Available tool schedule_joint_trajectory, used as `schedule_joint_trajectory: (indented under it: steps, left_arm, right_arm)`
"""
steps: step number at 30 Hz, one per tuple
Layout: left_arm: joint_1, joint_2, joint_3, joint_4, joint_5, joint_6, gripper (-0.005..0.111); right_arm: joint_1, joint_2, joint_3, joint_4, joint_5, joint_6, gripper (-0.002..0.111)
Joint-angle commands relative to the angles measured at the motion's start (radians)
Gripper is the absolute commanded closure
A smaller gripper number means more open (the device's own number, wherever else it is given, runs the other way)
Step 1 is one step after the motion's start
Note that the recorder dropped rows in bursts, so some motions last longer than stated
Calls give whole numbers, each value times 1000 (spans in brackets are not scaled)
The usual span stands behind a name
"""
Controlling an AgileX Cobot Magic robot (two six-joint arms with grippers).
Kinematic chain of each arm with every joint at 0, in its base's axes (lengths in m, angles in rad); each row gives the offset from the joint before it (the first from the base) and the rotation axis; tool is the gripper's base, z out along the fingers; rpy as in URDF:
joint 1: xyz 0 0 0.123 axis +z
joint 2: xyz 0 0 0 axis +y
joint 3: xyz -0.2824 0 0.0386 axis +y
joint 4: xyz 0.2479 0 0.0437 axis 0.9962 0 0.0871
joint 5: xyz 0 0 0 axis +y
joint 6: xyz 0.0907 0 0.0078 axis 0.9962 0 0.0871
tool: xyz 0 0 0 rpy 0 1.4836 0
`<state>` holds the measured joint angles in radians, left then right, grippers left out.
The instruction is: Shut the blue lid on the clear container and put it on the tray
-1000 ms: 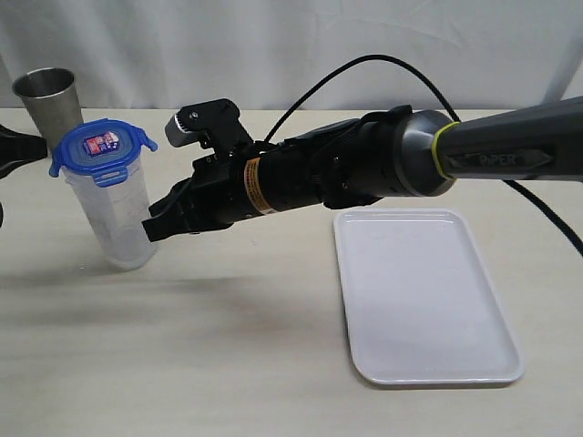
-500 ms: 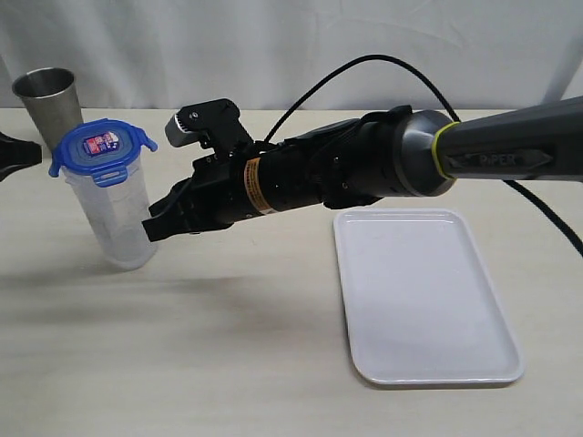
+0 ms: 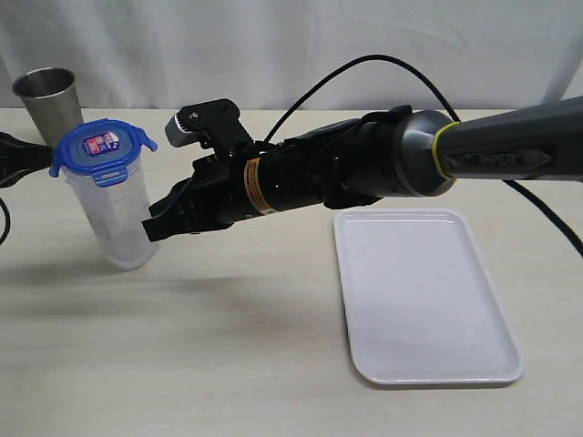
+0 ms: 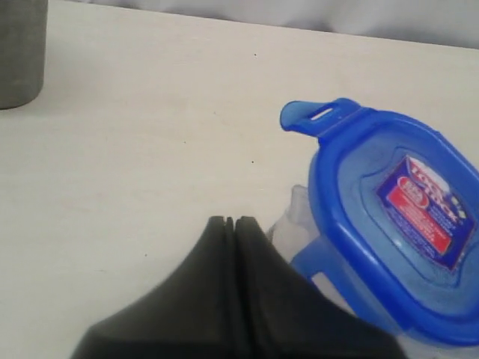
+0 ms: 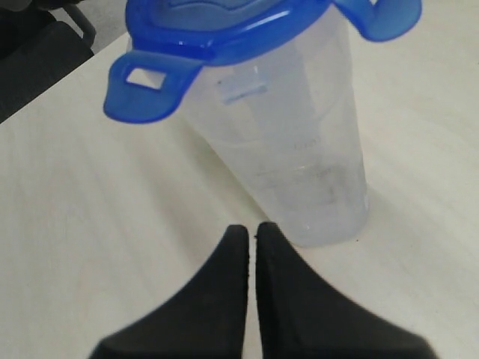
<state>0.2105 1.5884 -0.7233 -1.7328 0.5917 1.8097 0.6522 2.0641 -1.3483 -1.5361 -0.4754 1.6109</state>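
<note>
Beside the container [image 3: 117, 223], right gripper [image 3: 148, 228] and left gripper [image 4: 230, 222] stood closed, empty; the lid [image 3: 102, 146] probably needed its flaps pressed down squarely, container braced.

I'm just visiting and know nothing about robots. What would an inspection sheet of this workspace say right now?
Surface: pale wood-look table, no spills seen.
Job's things: blue lid sits on the clear container, flaps sticking out; tray holds nothing.
Clutter: steel cup behind the container.
Grippers: left gripper jaws shut, near the lid; right gripper jaws shut, aimed at the container, not touching.
Cables: black cable arcs over the right arm.
Surroundings: white curtain behind.
</note>
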Motion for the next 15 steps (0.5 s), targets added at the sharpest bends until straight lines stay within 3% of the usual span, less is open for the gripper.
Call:
schedule_joint_trajectory:
  steps: [1,15]
  left_arm:
    - [-3,1,2,20,27,-28,107]
    - [-3,-41,2,151,43,-142,107]
  right_arm:
    - [2,-4,5,2,6,0,104]
    - [2,-4,5,2,6,4,104]
